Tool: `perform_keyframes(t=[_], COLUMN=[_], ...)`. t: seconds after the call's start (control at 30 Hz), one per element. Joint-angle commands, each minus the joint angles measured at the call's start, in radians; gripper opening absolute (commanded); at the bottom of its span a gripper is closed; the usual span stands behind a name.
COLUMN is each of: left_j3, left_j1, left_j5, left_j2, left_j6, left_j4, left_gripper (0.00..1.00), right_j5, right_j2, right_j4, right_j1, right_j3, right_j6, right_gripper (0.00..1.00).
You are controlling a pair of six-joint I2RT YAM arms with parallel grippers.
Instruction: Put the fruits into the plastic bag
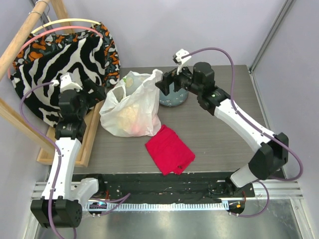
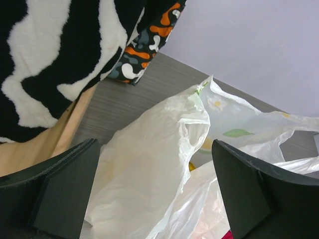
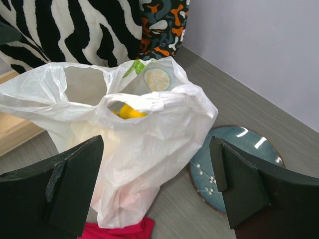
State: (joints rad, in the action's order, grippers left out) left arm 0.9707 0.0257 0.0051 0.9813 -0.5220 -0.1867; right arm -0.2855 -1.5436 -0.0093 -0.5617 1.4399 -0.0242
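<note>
White crinkly plastic bag [image 1: 130, 107] sits slumped on the counter [image 1: 124, 154], mouth gaping upward, and there's a yellow fruit [image 3: 127, 112] peeking out from inside, with paler shapes showing through the film! Over at the bag's left flank hangs the left gripper [image 2: 154, 194], jaws spread wide with nothing in them, while the right gripper [image 3: 157, 189] hovers above the bag's right side, just as wide and just as empty. Nearby, a red cloth [image 1: 169, 149] lies just beside the bag's near edge, a blue-grey plate [image 3: 249, 144] sits just beside it on the right, and zebra-striped fabric [image 1: 60, 59] hangs off to the left.
</note>
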Motion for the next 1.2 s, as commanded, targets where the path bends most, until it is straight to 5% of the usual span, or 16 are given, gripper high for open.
perform_keyframes(t=[0.0, 0.33, 0.7, 1.17], left_j3=[0.042, -0.032, -0.130, -0.128], left_j1=[0.002, 0.002, 0.003, 0.002], left_j5=[-0.066, -0.045, -0.045, -0.068], left_j2=[-0.058, -0.203, -0.386, -0.431], left_j6=[0.060, 0.152, 0.182, 0.188], left_j4=[-0.059, -0.108, -0.129, -0.181], left_gripper=[1.00, 1.00, 1.00, 1.00], right_j5=[0.109, 0.462, 0.787, 0.879], right_j2=[0.120, 0.327, 0.694, 0.853], right_j4=[0.043, -0.152, -0.090, -0.020], right_j1=[-0.001, 0.080, 0.086, 0.086], right_j3=[-0.102, -0.237, -0.581, -0.754], right_j6=[0.018, 0.237, 0.271, 0.264], right_gripper=[0.96, 0.96, 0.96, 0.95])
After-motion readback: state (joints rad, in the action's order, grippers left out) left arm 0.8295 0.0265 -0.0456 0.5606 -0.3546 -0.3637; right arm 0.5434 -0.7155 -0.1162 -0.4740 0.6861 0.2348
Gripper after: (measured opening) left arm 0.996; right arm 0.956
